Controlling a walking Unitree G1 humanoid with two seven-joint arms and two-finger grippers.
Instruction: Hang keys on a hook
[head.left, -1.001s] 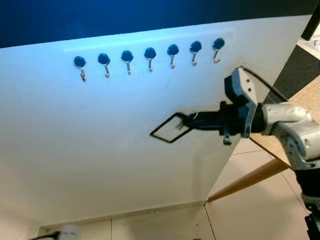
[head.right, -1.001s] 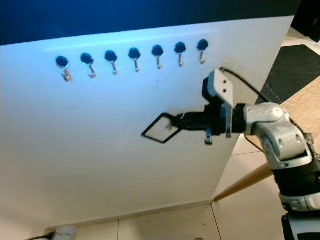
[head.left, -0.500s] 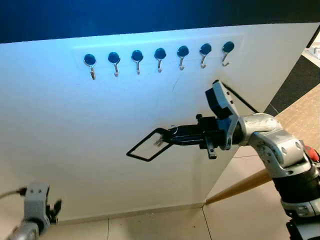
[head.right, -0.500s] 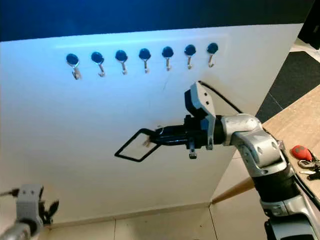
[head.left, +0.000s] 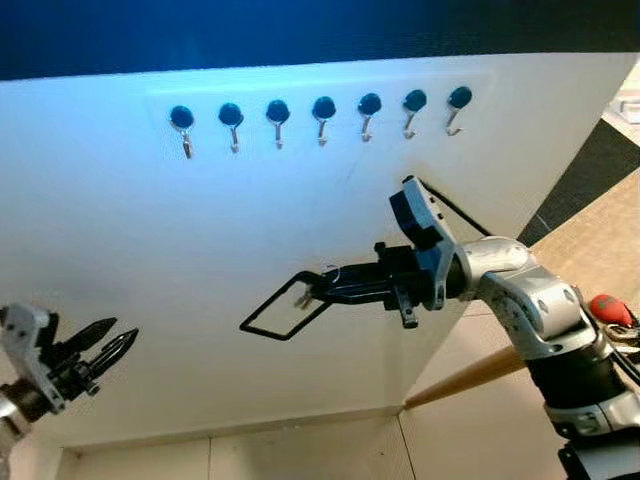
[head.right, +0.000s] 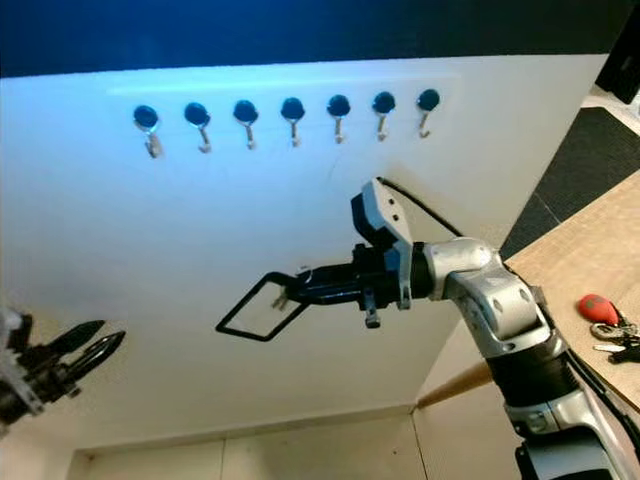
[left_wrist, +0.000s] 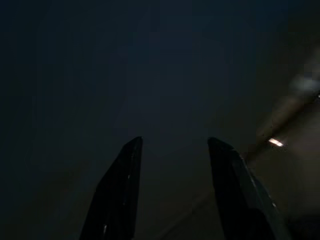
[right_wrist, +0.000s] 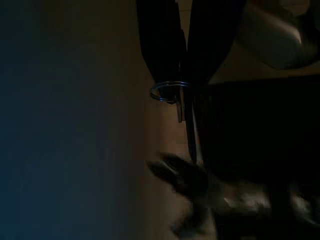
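seven hooks (head.left: 322, 108), right gripper (head.left: 318, 285) pinching one key ring (right_wrist: 169, 92)

A row of 7 hooks (head.left: 320, 110) runs across the upper part of the wall panel (head.left: 150, 250) in front of me. My right gripper (head.left: 318, 288) reaches leftward below that row, close to the panel, under the middle hooks, with the keys (right_wrist: 172, 97) pinched at its tip. My left gripper (head.left: 105, 350) sits low on my left, well apart from it. A table (head.right: 580, 260) stands to my right, with another set of keys (head.right: 605, 315) on it.
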